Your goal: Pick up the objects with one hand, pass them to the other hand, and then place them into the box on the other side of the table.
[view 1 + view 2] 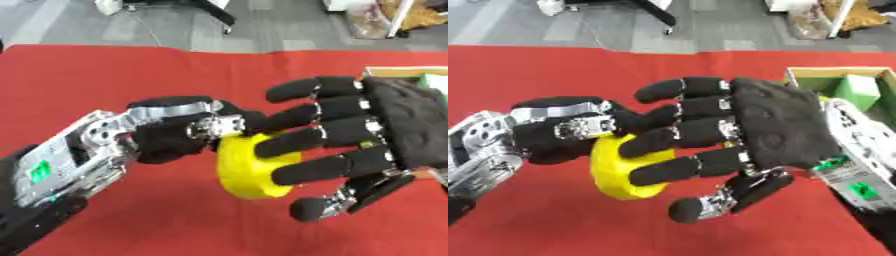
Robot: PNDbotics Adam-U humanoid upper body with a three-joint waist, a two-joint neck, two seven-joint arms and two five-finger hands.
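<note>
A yellow rounded object [248,174] is held above the red table between my two hands. My left hand [171,131] comes in from the left with its fingers curled round the object's upper left side. My right hand [776,125] reaches in from the right, back of the hand toward the camera. Its fingers [319,140] are spread and nearly straight, lying across the object's right face, with the thumb below it. The cardboard box [833,73] stands at the right edge behind the right hand and holds a green block [856,91].
A red cloth [114,75] covers the table. Beyond its far edge lies grey floor with a black chair base [206,12] and a bag [811,20]. My right forearm [859,160] covers part of the box.
</note>
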